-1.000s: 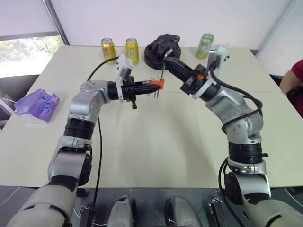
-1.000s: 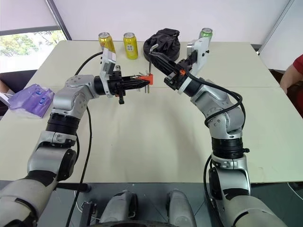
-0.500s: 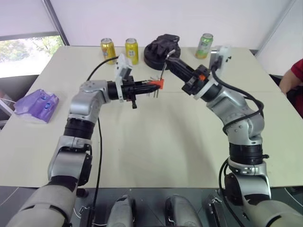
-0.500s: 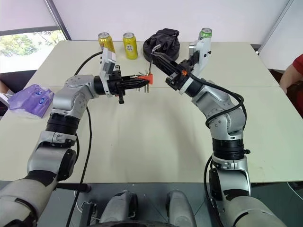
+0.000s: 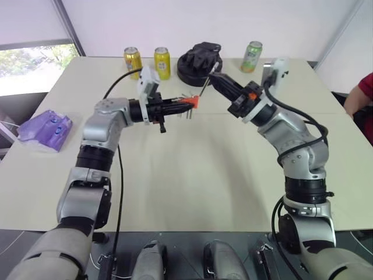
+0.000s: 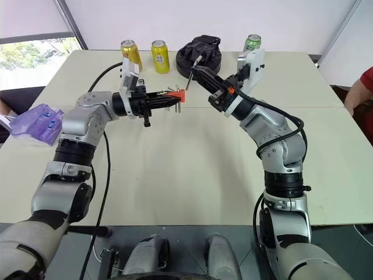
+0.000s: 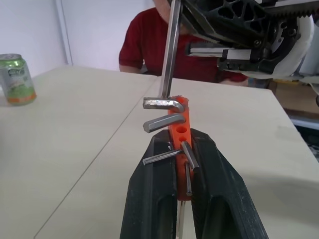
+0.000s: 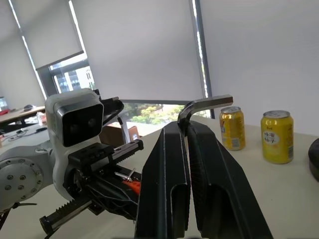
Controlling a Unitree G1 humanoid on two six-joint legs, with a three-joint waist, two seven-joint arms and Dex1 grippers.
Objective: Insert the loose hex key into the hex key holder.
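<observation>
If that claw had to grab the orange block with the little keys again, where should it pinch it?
Probably where the left claw pinches the hex key holder now: its bare lower flat sides, from behind, leaving the holes and protruding keys clear for the loose hex key in the right claw.

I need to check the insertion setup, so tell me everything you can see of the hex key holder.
The hex key holder is a small orange plastic block with round holes, held above the table, clamped in the left claw. Several short metal keys jut from its side, bent ends splayed. The loose hex key, held in the right claw, comes down to its far end; whether it has entered a hole is unclear.
</observation>
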